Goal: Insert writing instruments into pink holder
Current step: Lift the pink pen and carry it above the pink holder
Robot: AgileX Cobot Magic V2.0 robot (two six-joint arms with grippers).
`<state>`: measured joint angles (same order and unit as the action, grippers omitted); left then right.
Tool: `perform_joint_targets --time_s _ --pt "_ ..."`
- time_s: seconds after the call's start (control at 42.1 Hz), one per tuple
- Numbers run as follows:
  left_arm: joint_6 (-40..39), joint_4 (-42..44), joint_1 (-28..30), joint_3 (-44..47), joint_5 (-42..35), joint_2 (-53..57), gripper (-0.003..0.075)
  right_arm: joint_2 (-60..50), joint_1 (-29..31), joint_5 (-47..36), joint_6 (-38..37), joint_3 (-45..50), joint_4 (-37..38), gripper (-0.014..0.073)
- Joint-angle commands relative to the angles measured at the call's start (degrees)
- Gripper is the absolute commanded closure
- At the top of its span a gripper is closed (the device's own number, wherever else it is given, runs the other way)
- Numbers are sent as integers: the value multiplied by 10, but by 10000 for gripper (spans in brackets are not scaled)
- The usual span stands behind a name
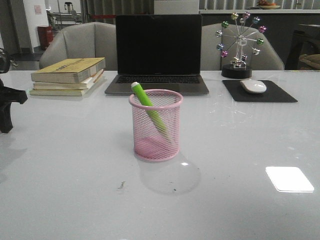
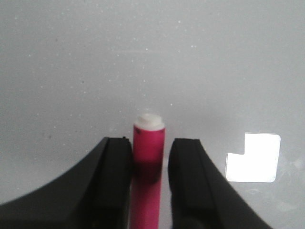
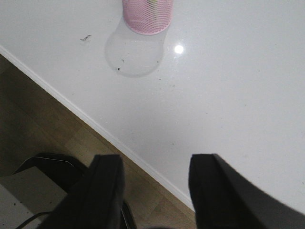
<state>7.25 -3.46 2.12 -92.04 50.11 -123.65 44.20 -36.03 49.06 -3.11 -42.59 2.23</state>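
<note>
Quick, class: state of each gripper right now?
Left gripper: closing on the magenta marker.
Right gripper: open, holding nothing.

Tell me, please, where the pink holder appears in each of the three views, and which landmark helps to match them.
Front view: the pink holder stands mid-table, before the laptop, the green marker leaning inside.
Left wrist view: not in it; only the magenta marker between the jaws.
Right wrist view: only its lower part, at the picture's upper edge.
Shared landmark: the dark scuff mark on the table near the holder.
</note>
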Motion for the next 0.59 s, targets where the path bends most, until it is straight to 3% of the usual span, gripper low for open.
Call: perform_joint_targets --time_s 0.0,0.119,0.285,0.569 --pt "2 -4 1 -12 -1 27 556 -3 3 -30 2 -16 10 160" --pt "2 -19 1 -10 -8 51 627 -3 3 -30 2 -16 10 160" --pt "68 -93 -14 40 -71 140 629 -3 3 -30 2 -16 10 160" --pt "75 -116 -129 241 -340 365 629 -3 3 -30 2 -16 10 160"
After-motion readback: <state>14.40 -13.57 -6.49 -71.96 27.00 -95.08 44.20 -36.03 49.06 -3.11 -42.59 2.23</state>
